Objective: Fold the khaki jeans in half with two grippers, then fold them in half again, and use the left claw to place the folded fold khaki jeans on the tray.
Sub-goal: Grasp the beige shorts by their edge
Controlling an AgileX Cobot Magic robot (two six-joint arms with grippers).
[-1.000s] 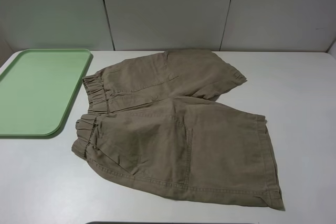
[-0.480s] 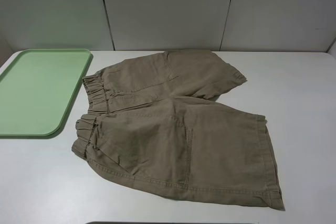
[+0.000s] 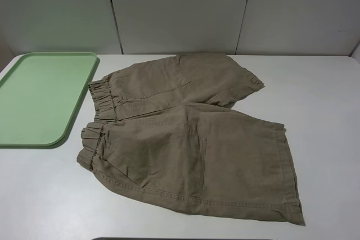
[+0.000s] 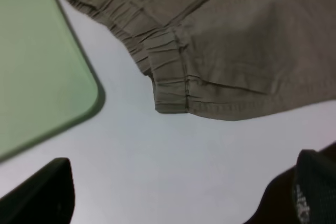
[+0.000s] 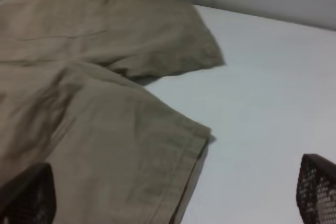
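The left pincer (image 4: 184, 190) and right pincer (image 5: 173, 192) gape wide, empty, near the khaki jeans (image 3: 191, 139).

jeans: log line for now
jeans: spread on table, unfolded | tray: bare | left gripper: open, free | right gripper: open, free

The exterior high view looks down from above the near edge of the desk (image 3: 326, 99) toward the far wall (image 3: 174, 9), taking in the tray (image 3: 39, 94) on the left and all of the khaki jeans (image 3: 185, 133). The left wrist view hangs close over the near left, sharing the tray's near corner and the waistband (image 4: 157, 51); the right wrist view sits low and close on the right, facing across both leg hems (image 5: 194, 145)
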